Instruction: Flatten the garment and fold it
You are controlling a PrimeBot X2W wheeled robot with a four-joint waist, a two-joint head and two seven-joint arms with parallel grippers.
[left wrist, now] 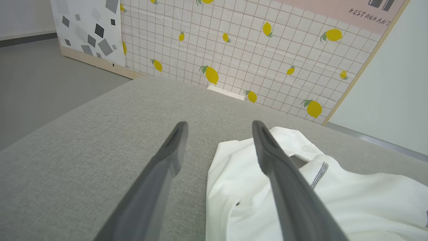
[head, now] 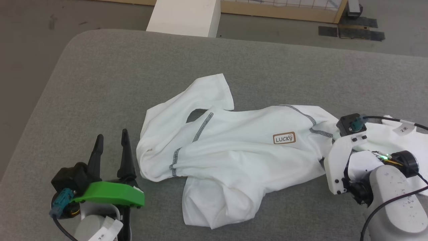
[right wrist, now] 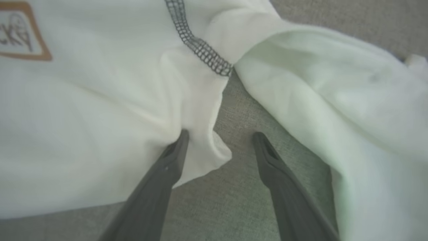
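You have the grey padded surface point(head: 100, 67) bearing the crumpled garment point(head: 234, 150) near its middle. Your left gripper point(head: 111, 140) is spread wide and empty just beside the cloth. Your right gripper point(right wrist: 220, 137) is wide too, one finger touching a fold. The LUCKY patch point(head: 284, 138) faces up.

- "LUCKY" in brown capitals, small emblem after it, on the brown-bordered patch point(head: 284, 138) of the white garment point(head: 234, 160).
- Same patch at the right wrist view's corner, letters cut off and blurred.
- "RESTAURANT" in dark slanted capitals on the pink board point(left wrist: 321, 8).
- Looks like a "2" plus one unclear character on the paper tag point(head: 404, 128) on the black cable point(head: 384, 117).
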